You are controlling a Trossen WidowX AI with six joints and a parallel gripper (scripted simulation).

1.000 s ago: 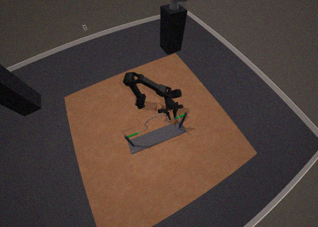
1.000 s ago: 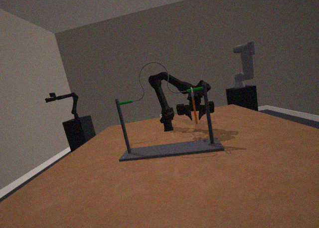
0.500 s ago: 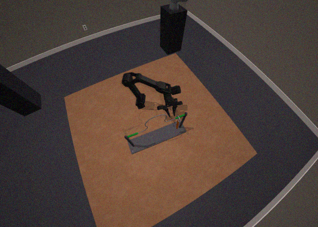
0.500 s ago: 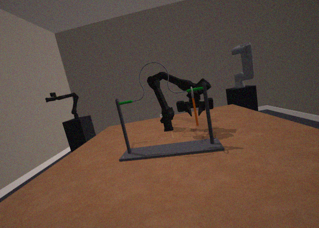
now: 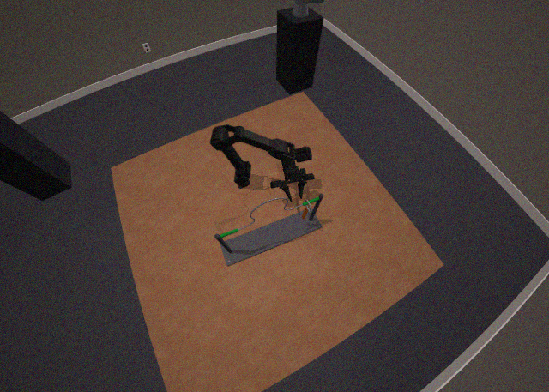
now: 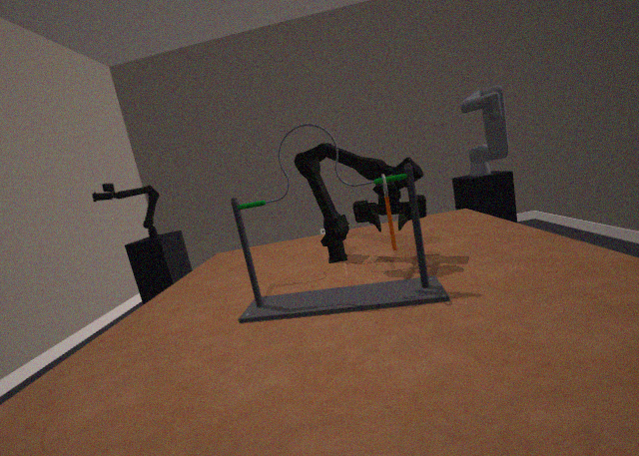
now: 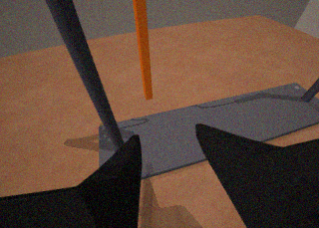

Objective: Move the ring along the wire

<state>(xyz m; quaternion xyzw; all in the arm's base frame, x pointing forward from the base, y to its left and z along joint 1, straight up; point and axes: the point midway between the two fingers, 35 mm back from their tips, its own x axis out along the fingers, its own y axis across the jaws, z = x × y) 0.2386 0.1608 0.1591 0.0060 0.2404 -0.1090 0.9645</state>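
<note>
The ring (image 5: 309, 204) (image 6: 384, 186) hangs around the green part (image 5: 316, 200) (image 6: 397, 178) beside the right-hand post (image 5: 316, 208) (image 6: 416, 229) (image 7: 82, 54). Its orange handle (image 5: 304, 213) (image 6: 390, 219) (image 7: 143, 49) points down, slightly tilted. My gripper (image 5: 296, 198) (image 6: 390, 229) (image 7: 167, 134) is open and empty, on the arm's side of the handle. In the wrist view the handle stands beyond the fingertips with a gap. The other green part (image 5: 229, 233) (image 6: 252, 205) is bare, at the left-hand post (image 5: 224, 243) (image 6: 248, 255). The ring is outside the wrist view.
The thin grey wire (image 6: 308, 125) arches between the green parts, with its low bend close to the ring's side. Both posts stand on a grey base plate (image 5: 270, 237) (image 6: 345, 297) (image 7: 249, 114) on the wooden table top (image 5: 283, 316). Other robots stand on pedestals beyond the table.
</note>
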